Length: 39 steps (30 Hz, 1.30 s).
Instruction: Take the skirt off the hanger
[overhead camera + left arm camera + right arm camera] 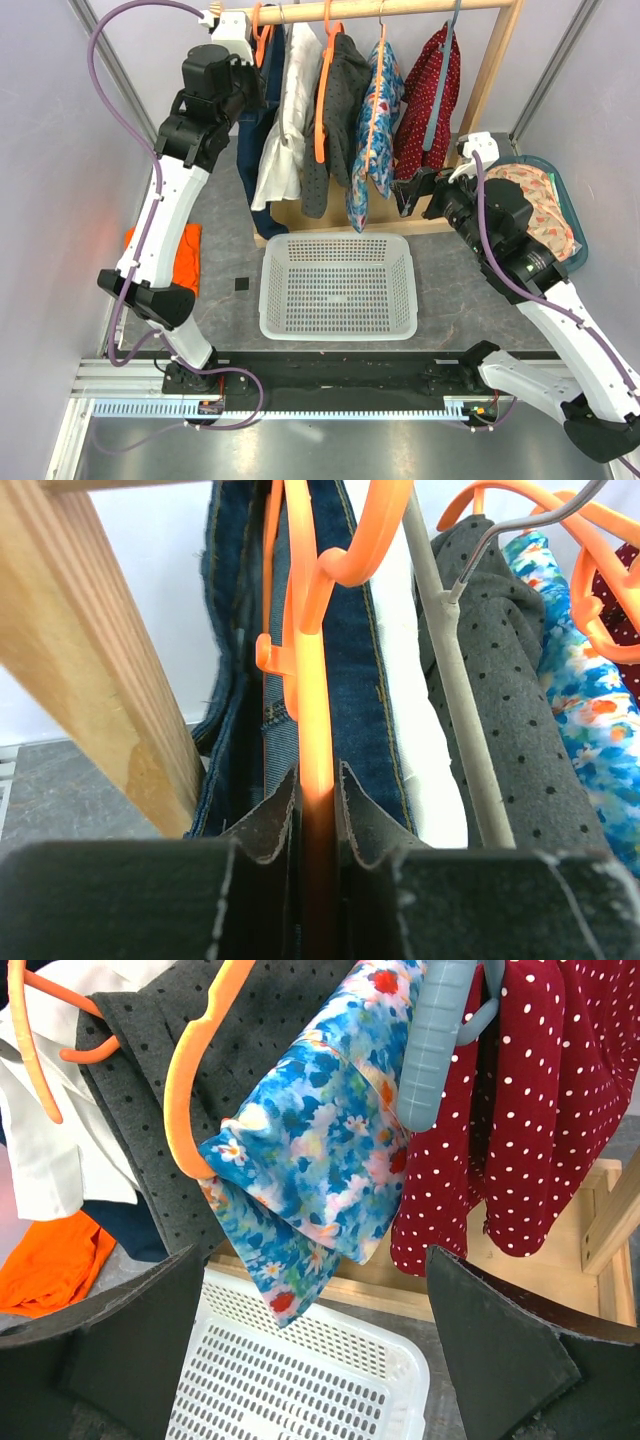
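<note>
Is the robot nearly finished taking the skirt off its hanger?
Only just started. Done: the left hand is up at the rack. In hand: it pinches the orange hanger carrying the denim skirt. Left: the skirt is not off yet; it hangs from that hanger on the wooden rail. The right hand is open and holds nothing.
</note>
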### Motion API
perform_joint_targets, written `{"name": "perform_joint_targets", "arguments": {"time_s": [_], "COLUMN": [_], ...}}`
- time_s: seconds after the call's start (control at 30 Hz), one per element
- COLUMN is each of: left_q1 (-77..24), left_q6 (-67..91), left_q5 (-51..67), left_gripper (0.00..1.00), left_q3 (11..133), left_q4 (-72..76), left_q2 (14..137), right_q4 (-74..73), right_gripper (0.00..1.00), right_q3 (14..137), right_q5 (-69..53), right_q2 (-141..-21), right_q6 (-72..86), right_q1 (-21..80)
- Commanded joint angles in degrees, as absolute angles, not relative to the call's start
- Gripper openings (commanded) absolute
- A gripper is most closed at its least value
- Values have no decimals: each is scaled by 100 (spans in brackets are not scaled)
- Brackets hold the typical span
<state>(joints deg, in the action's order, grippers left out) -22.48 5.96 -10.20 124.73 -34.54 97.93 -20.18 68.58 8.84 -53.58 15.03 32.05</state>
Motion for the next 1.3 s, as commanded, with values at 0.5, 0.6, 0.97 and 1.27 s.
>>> {"name": "perform_joint_targets", "arguments": {"time_s": [0.5, 0.6, 0.97, 1.27], "left_q1": [-2276, -2276, -2276, -2268], "left_q6": [167, 36, -1572, -1468], "left_q5": [-327, 487, 2475, 2698], "left_gripper": [2, 2, 2, 2], "left_q3": [12544, 12140, 11276, 10916], "left_q4": [-3505, -3998, -6114, -6354], "left_q2": [8140, 7560, 5574, 5177], "right_q4": [-1696, -1714, -704, 220], "right_gripper": [98, 98, 98, 98], "right_q3": [6987, 7268, 8718, 9035], "right_q5": [546, 387, 17, 798], "right_q2": [-5203, -5545, -6820, -6785], "right_q6": [1512, 1547, 1836, 1768], "right_q1": [3226, 3278, 3875, 4955]}}
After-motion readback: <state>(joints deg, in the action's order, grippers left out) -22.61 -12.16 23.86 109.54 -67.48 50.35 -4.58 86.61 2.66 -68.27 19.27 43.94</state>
